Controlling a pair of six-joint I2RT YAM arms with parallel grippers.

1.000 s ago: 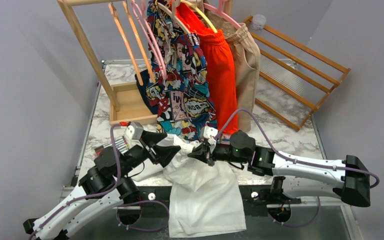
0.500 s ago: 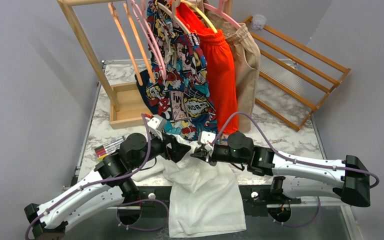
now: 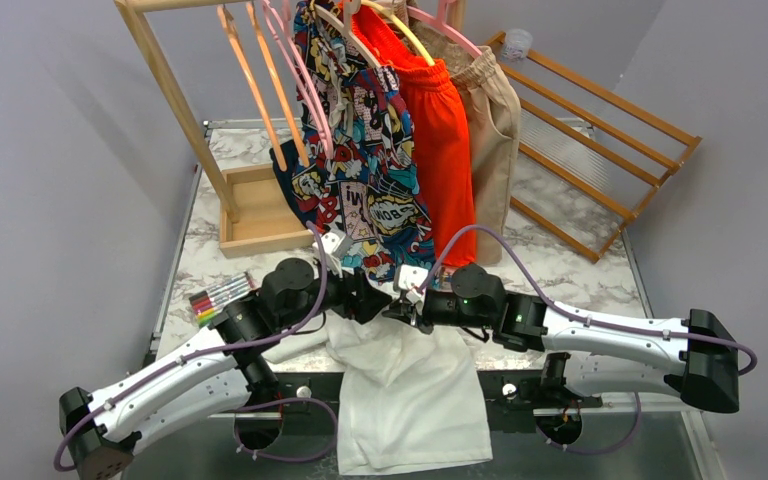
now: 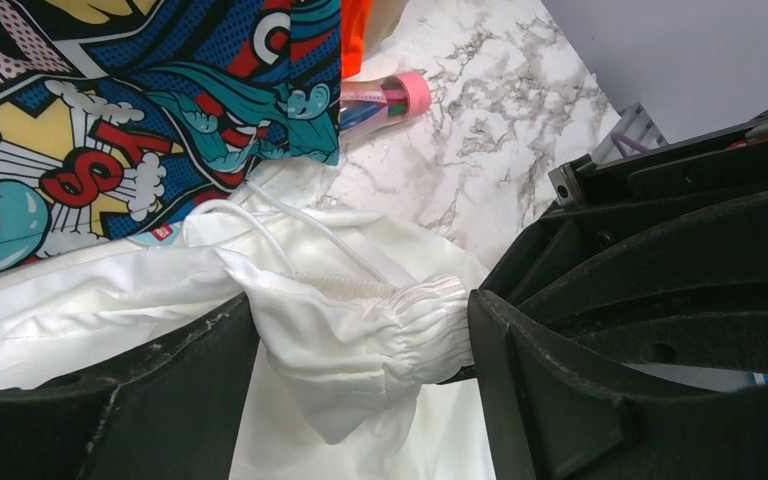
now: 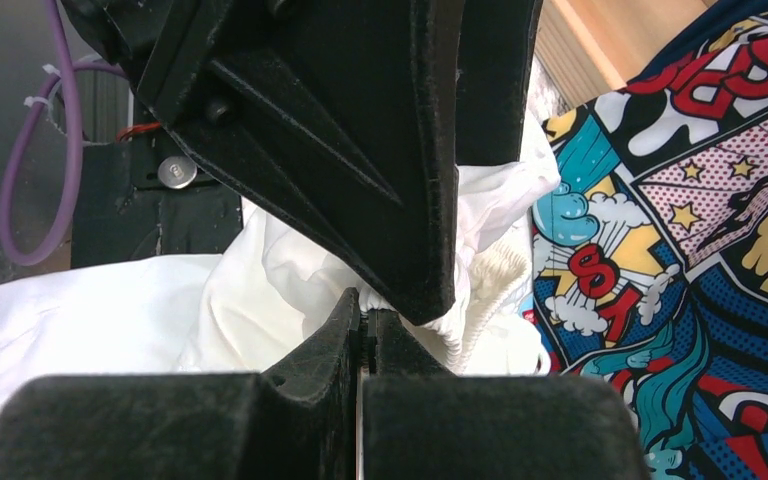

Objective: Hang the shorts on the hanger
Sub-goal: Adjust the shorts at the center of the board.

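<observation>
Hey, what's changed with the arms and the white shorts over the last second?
The left gripper swung right and forward to meet the right gripper; its open jaws, somewhat narrowed, now straddle the waistband of the shorts. The right gripper stayed shut on the shorts, which still drape over the near edge of the table. The hanging clothes did not move.

A: What hangs on the wooden rack [image 3: 170, 95]?
B: Comic-print shorts [image 3: 360, 170], orange-red shorts [image 3: 445, 130] and beige shorts [image 3: 492, 120], side by side.
A: And on the marble tabletop [image 3: 580, 270]?
B: Coloured markers [image 3: 218, 297] near its left edge, with a wooden tray [image 3: 260, 210] behind them.
</observation>
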